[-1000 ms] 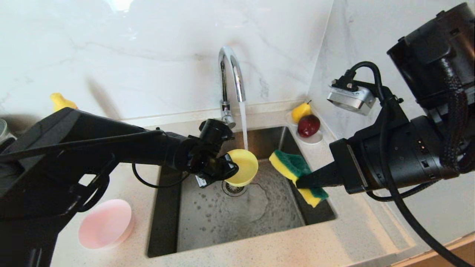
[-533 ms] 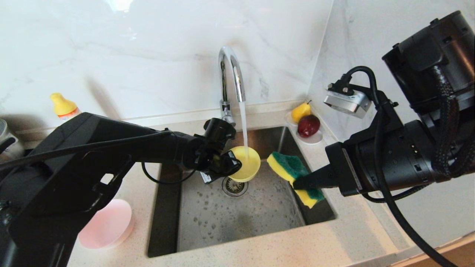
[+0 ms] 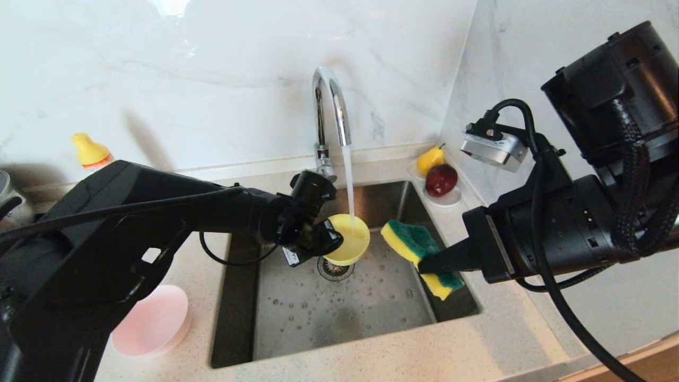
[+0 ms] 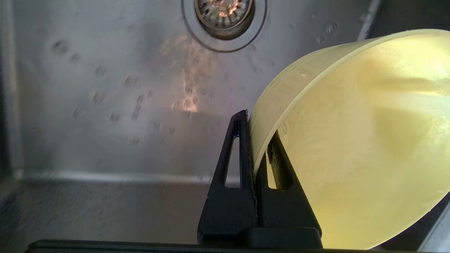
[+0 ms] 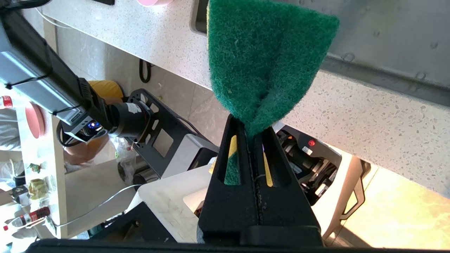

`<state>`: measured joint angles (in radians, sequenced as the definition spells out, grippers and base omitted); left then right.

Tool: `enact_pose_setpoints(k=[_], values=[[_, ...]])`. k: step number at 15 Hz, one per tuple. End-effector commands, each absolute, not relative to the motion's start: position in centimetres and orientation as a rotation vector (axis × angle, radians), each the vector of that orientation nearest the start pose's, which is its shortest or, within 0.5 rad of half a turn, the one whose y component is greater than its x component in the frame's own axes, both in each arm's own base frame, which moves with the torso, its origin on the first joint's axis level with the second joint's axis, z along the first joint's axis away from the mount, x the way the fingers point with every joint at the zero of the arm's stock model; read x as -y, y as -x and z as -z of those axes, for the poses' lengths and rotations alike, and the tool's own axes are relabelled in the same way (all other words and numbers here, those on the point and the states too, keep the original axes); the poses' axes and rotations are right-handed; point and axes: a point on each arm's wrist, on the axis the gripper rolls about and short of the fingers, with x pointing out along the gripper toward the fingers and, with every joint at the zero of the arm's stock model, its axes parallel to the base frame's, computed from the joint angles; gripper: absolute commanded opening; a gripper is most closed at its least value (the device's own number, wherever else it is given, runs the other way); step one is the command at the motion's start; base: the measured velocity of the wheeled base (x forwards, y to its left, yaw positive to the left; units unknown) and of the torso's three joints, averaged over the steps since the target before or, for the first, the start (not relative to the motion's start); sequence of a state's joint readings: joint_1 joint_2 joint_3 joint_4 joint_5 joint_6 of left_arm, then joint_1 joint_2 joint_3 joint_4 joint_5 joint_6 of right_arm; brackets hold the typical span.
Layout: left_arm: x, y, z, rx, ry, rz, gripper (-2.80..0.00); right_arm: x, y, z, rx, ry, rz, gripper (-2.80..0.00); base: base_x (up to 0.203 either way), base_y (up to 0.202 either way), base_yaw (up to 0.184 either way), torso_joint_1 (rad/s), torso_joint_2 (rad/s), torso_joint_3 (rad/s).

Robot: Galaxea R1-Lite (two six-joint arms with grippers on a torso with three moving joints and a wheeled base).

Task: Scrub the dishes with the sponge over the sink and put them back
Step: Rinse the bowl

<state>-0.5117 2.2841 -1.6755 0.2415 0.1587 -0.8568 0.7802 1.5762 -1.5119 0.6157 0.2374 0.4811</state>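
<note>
Over the steel sink [image 3: 339,313], my left gripper [image 3: 331,240] is shut on the rim of the yellow bowl [image 3: 348,239]. The bowl sits under the running stream from the chrome faucet [image 3: 331,101], above the drain [image 3: 334,268]. The left wrist view has one finger inside the yellow bowl [image 4: 351,140] and one outside, left gripper [image 4: 257,123] pinching its wall. To the bowl's right, my right gripper [image 3: 424,262] is shut on the sponge [image 3: 411,236], green face up, a short gap away. The sponge [image 5: 263,59] folds between the right gripper [image 5: 251,128] fingers. The pink bowl [image 3: 151,321] rests on the counter at left.
A white saucer with a pear and a red apple [image 3: 440,185] stands at the sink's back right corner. A yellow-capped bottle [image 3: 90,151] stands by the back wall at left. The marble wall rises close behind the faucet and to the right.
My left arm's elbow shifted right and the yellow bowl levelled slightly under the stream. The right gripper and sponge barely moved. The sheet of water on the sink floor has drained.
</note>
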Motion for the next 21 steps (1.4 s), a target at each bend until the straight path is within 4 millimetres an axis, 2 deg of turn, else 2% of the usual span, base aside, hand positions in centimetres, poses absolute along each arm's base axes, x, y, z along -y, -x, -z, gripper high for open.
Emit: enact_pose_setpoints(k=[1, 5, 7, 10, 14, 18, 21], values=[[21.6, -39.1, -12.4, -0.862, 0.533, -0.027, -2.80, -18.8, -18.3, -29.8, -0.908, -0.231, -0.784, -2.80, 0.000, 0.000, 0.000, 0.000, 0.00, 0.000], [21.5, -39.0, -12.4, -0.863, 0.531, -0.029, -2.80, -18.8, -18.3, -29.8, -0.907, -0.232, -0.785, -2.80, 0.000, 0.000, 0.000, 0.000, 0.00, 0.000], [20.9, -38.3, -12.5, -0.878, 0.520, -0.042, -2.80, -18.8, -18.2, -30.0, -0.901, -0.234, -0.787, -2.80, 0.000, 0.000, 0.000, 0.000, 0.00, 0.000], [18.3, -36.4, -14.9, -0.830, 0.518, -0.074, -2.80, -18.8, -18.3, -30.0, -0.903, -0.236, -0.784, -2.80, 0.000, 0.000, 0.000, 0.000, 0.00, 0.000], [13.7, -34.2, -17.0, -0.658, 0.411, -0.186, -2.80, -19.0, -18.5, -30.2, -0.888, -0.240, -0.788, -2.80, 0.000, 0.000, 0.000, 0.000, 0.00, 0.000], [11.1, -30.0, -19.7, -0.440, 0.340, -0.124, -2.80, -18.5, -18.5, -30.6, -0.865, -0.250, -0.786, -2.80, 0.000, 0.000, 0.000, 0.000, 0.00, 0.000], [10.1, -29.4, -21.0, -0.240, 0.266, -0.107, -2.80, -18.4, -18.5, -30.5, -0.867, -0.252, -0.783, -2.80, 0.000, 0.000, 0.000, 0.000, 0.00, 0.000]])
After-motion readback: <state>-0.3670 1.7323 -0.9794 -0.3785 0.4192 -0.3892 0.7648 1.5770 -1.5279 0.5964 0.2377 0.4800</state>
